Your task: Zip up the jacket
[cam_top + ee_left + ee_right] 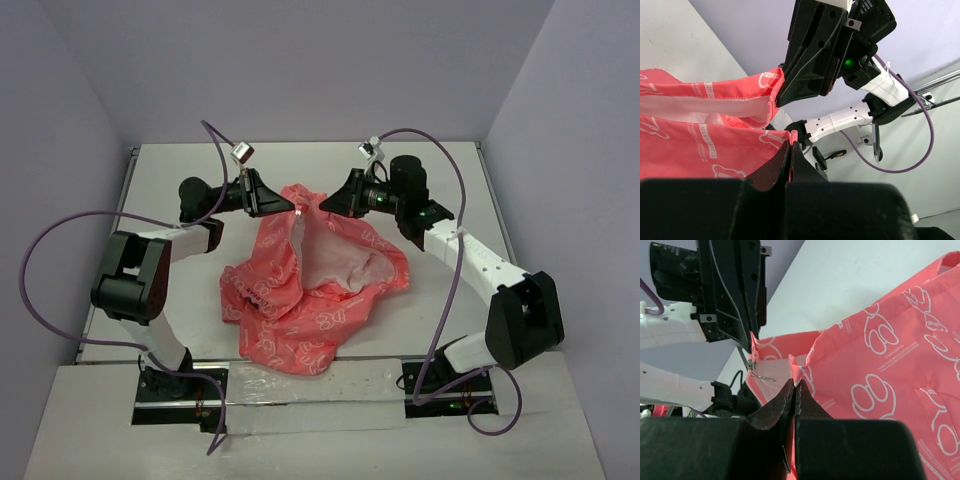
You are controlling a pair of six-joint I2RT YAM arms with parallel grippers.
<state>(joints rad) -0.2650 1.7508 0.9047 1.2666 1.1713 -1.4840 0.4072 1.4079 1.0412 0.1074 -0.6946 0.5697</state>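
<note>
- Top external view: the jacket (300, 300) lies crumpled at the middle of the table (170, 180), its long axis running from the upper centre of the frame down to the lower centre, leaning a little left
- Its upper end is lifted off the surface and points toward the far wall, while its lower end spreads flat near the arm bases
- The front is parted, with the white lining (335, 265) facing up at centre right
- The left gripper (293, 207) comes in from the left at upper centre, its jaws closed on one raised front edge of the jacket
- The right gripper (323, 206) comes in from the right, directly facing the left one and just beside it, its jaws closed on the other front edge
- Left wrist view: the two pinched edges lie near each other with a strip of lining between them, running off to the left of the frame
- Right wrist view: a small metal zipper pull (761, 376) hangs at the edge held by the left gripper, left of centre; whether the two edges touch I cannot tell
</note>
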